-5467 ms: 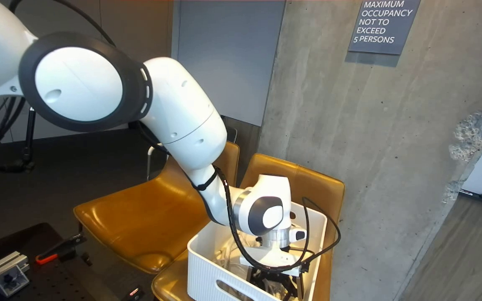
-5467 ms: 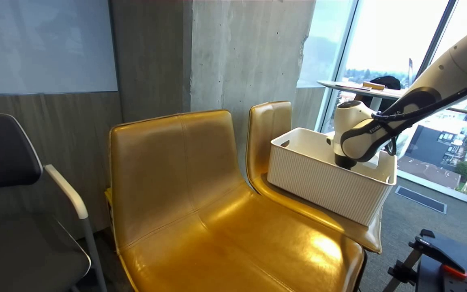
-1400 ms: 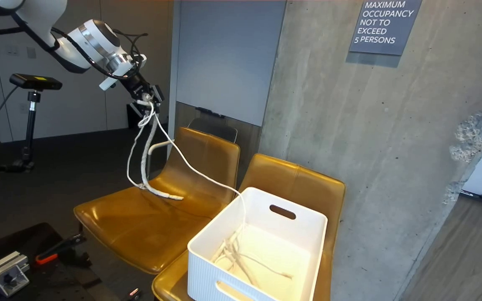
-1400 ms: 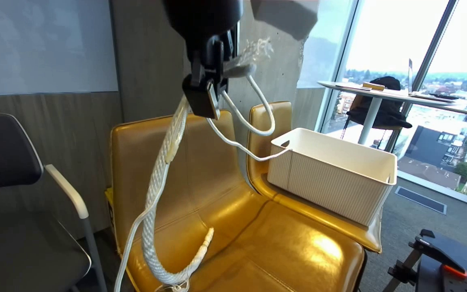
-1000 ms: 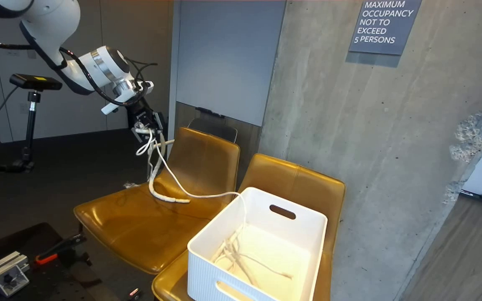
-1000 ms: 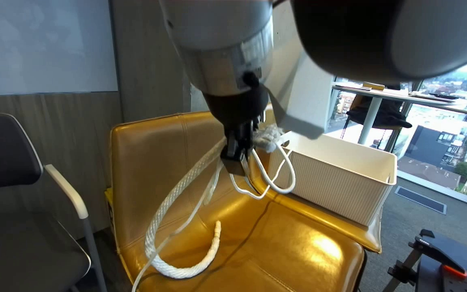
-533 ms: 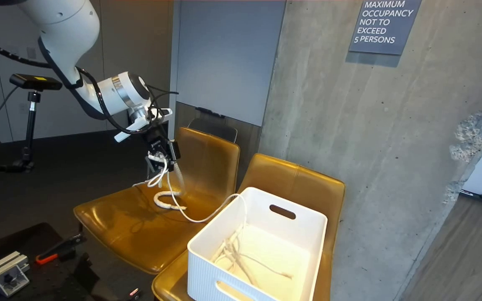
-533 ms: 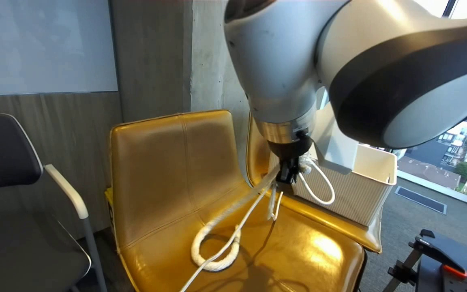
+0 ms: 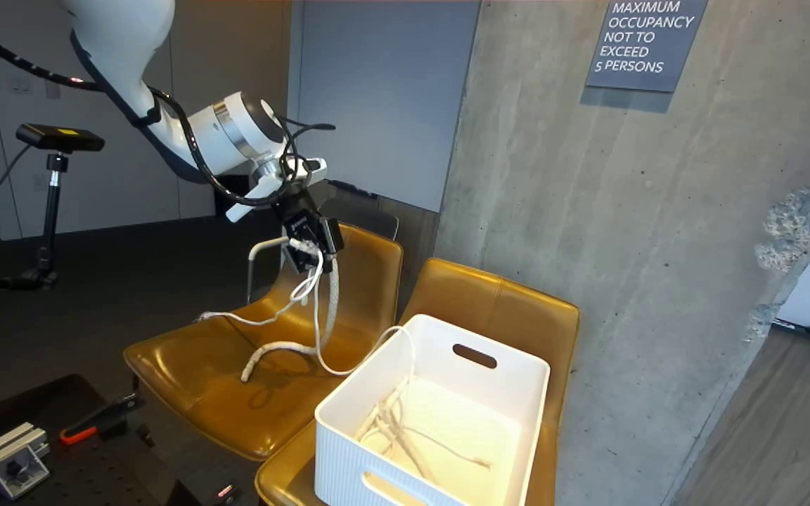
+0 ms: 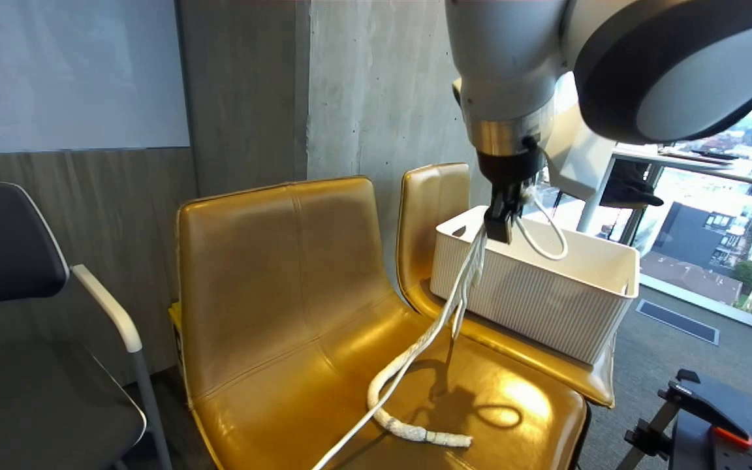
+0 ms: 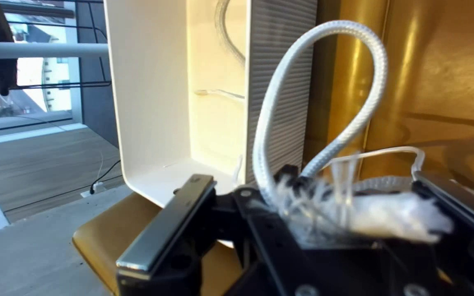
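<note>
My gripper is shut on a bundle of white ropes above the seat of a tan chair. In the wrist view a braided rope loop stands up at the jaws beside a frayed white end. A thick rope hangs down and curls on the seat. One thin cord sags from the bundle and passes over the rim of the white bin. Inside that bin lies more tangled rope. In an exterior view the fingertips overlap the bin's ribbed side; contact cannot be told.
The bin stands on a second tan chair against a concrete wall. A camera on a stand is at the left. A dark table carries a black and red tool. A grey chair with a white armrest stands nearby.
Earlier the gripper was down in the bin; later it held rope over the neighbouring chair. Over the last second it moved toward the bin, dipping then rising, the rope dragging along the seat.
</note>
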You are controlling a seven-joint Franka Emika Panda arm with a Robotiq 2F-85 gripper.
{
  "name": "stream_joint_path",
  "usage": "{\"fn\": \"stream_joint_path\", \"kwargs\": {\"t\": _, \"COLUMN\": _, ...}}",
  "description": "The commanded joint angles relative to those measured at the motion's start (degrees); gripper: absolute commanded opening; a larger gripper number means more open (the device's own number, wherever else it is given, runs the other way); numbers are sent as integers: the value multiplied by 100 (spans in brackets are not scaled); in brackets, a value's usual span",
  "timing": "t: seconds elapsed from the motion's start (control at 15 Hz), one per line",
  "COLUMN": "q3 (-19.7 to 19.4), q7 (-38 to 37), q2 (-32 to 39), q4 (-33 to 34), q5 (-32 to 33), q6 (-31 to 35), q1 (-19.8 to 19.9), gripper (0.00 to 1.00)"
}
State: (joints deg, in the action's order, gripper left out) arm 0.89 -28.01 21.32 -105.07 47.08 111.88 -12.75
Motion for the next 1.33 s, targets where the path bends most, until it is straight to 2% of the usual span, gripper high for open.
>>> {"fn": "stream_joint_path", "kwargs": {"t": 0.0, "q3": 76, "q7": 379, "q2": -408, "q4": 481, "q5": 224, "q6": -509, "q1": -45, "gripper": 0}}
{"fn": "stream_joint_path", "kwargs": {"t": 0.33, "q3": 270, "q7": 751, "q2": -359, "q4": 1277, "q5": 375, "q6": -829, "q1": -67, "gripper": 0}}
{"fn": "stream_joint_path", "kwargs": {"t": 0.8, "q3": 432, "q7": 439, "q2": 241, "q4": 898, "q5": -101, "q6": -63, "q1": 0, "gripper": 0}}
{"fn": "stream_joint_path", "kwargs": {"t": 1.27, "q3": 411, "q7": 308, "q2": 775, "q4": 904, "q5": -906, "q6": 560, "q1": -143, "gripper": 0}}
